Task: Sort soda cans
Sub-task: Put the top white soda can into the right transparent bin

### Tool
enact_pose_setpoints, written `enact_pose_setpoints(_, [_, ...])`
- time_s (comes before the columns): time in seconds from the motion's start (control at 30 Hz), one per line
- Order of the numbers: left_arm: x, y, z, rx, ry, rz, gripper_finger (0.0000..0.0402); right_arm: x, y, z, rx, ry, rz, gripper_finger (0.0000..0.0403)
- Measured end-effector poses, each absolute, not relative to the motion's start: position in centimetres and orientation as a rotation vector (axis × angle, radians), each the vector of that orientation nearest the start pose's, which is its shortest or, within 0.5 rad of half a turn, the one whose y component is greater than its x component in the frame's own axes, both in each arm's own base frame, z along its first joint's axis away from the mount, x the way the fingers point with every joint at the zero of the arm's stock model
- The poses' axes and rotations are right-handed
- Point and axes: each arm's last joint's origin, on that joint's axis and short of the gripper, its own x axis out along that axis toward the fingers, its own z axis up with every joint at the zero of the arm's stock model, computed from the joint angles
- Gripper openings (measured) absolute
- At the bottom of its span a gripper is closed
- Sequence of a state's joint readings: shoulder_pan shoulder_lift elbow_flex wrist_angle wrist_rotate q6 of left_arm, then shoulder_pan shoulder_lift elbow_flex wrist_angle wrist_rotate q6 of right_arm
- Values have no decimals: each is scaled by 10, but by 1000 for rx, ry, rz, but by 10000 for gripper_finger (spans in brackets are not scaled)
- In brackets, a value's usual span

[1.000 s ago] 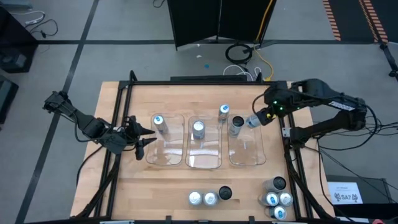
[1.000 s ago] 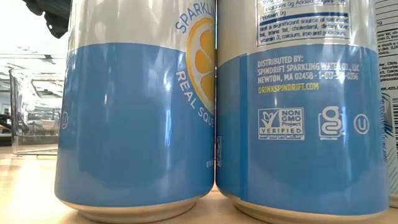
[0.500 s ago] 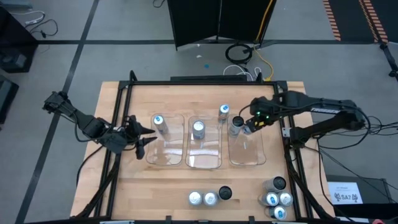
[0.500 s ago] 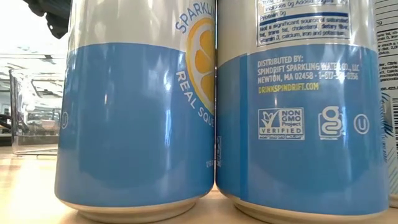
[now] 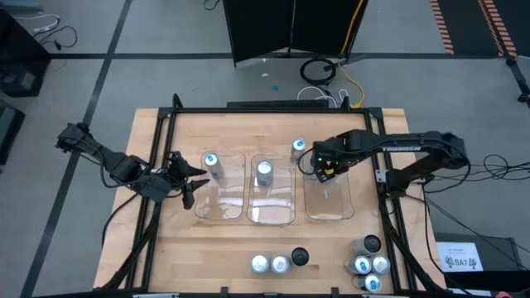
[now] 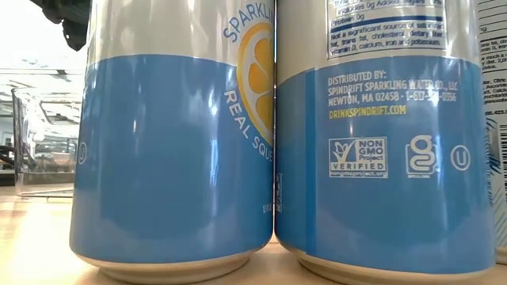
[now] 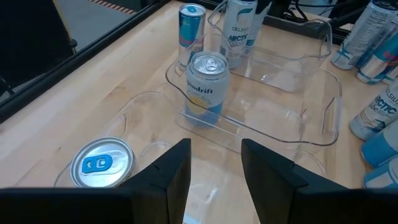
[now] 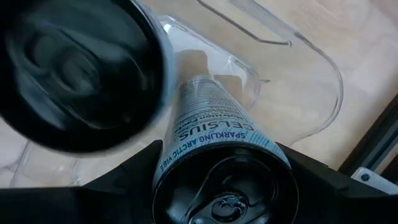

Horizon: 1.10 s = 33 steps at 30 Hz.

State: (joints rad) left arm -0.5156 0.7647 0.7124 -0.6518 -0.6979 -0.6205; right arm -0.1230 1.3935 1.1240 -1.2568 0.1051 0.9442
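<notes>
My right gripper (image 5: pixel 320 165) hangs over the far left corner of the right clear tray (image 5: pixel 335 207), shut on a dark-topped Celsius soda can (image 8: pixel 214 140). Beside it stands another dark-topped can (image 8: pixel 74 74). A blue-topped can (image 5: pixel 213 161) stands in the left tray and a silver-topped can (image 5: pixel 263 171) in the middle tray. One more can (image 5: pixel 298 147) stands on the table behind the trays. My left gripper (image 5: pixel 187 183) waits open at the table's left edge, pointing at the trays. My right gripper pinches the Celsius can between its two fingers, on the side wall just under the top rim (image 8: pixel 176 163). The fingers come from above, pointing down. The can hangs upright, its bottom end low inside the right tray; whether it stands on the tray's floor cannot be told.
Three cans (image 5: pixel 280 262) stand at the near edge in the middle and several more (image 5: pixel 370 263) at the near right corner. Two blue-and-white cans (image 6: pixel 170 158) fill the low view. The tray floors hold bare room toward the near side.
My right gripper has carried the Celsius can toward the table's left edge and down, from beside the right tray's far end to its far left corner, next to the standing dark-topped can. It has tipped to point more steeply down.
</notes>
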Motion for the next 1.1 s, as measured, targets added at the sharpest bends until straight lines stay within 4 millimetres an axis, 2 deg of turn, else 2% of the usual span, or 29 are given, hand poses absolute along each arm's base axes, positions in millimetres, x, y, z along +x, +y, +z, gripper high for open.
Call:
enact_pose_setpoints(0.23, [136,-56,275,-200,495,341,151,230,-39,256,769,1333,-907,246])
enact_pose_setpoints(0.53, [136,-56,275,-200,496,340,151,228,-49,263,736,1306,-969,268])
enact_pose_setpoints(1.1, [136,-56,275,-200,496,340,151,239,-54,256,720,1332,-908,272])
